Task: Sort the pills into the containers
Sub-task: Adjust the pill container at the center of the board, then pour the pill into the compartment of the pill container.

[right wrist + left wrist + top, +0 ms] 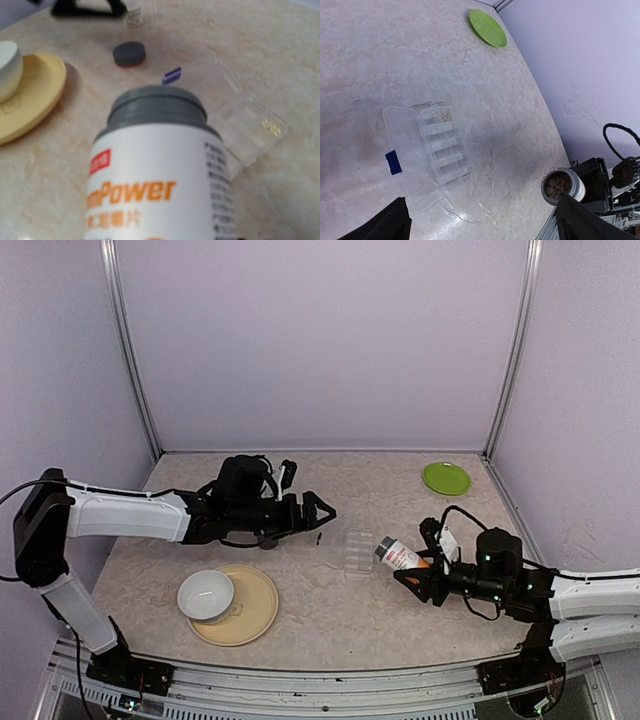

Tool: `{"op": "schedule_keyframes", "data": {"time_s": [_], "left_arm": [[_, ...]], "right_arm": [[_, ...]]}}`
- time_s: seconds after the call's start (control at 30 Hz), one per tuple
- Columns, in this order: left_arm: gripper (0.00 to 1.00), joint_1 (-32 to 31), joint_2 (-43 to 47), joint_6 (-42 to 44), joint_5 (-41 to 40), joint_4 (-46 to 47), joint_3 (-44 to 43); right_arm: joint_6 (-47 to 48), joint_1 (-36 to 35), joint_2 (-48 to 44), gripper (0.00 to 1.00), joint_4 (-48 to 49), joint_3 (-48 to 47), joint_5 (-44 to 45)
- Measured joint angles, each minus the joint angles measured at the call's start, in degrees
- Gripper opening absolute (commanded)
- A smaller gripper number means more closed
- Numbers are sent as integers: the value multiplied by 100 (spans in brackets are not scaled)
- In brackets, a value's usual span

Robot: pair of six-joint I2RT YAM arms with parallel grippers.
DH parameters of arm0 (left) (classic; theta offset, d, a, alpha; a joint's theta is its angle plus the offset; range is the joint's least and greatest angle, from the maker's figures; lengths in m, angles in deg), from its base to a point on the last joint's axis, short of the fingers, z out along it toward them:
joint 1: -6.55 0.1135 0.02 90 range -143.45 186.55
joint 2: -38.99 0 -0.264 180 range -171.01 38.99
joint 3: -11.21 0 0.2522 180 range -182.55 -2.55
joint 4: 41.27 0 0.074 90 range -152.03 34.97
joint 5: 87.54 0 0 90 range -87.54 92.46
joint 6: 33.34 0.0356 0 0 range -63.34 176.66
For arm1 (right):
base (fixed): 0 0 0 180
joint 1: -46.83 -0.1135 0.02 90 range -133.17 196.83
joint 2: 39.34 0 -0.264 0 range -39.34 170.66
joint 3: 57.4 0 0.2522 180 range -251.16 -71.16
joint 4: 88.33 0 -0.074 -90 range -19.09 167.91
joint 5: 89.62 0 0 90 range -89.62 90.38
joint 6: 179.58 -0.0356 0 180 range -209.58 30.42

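The clear pill box (357, 549) lies open mid-table, its lid with a blue latch (393, 162) folded out flat. A small cluster of pale pills (444, 114) sits in one end compartment and also shows in the right wrist view (271, 127); the other compartments look empty. My right gripper (418, 576) is shut on an orange-labelled bottle (155, 175), uncapped and tilted with its mouth toward the box (250, 134). Brown tablets show inside it (559, 185). My left gripper (318, 512) is open and empty, hovering just left of the box (442, 146).
The bottle's grey cap (129, 54) and a tiny white bottle (133, 17) stand on the table under the left arm. A white bowl (206, 594) sits on a yellow plate (258, 612) at front left. A green disc (446, 478) lies at back right.
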Motion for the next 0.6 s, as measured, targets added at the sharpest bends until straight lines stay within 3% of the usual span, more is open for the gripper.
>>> {"op": "schedule_keyframes", "data": {"time_s": [0.3, 0.6], "left_arm": [[99, 227, 361, 1475, -105, -337, 22], [99, 221, -13, 1952, 153, -380, 96]], "right_arm": [[76, 105, 560, 15, 494, 116, 48], [212, 131, 1117, 15, 933, 76, -116]]}}
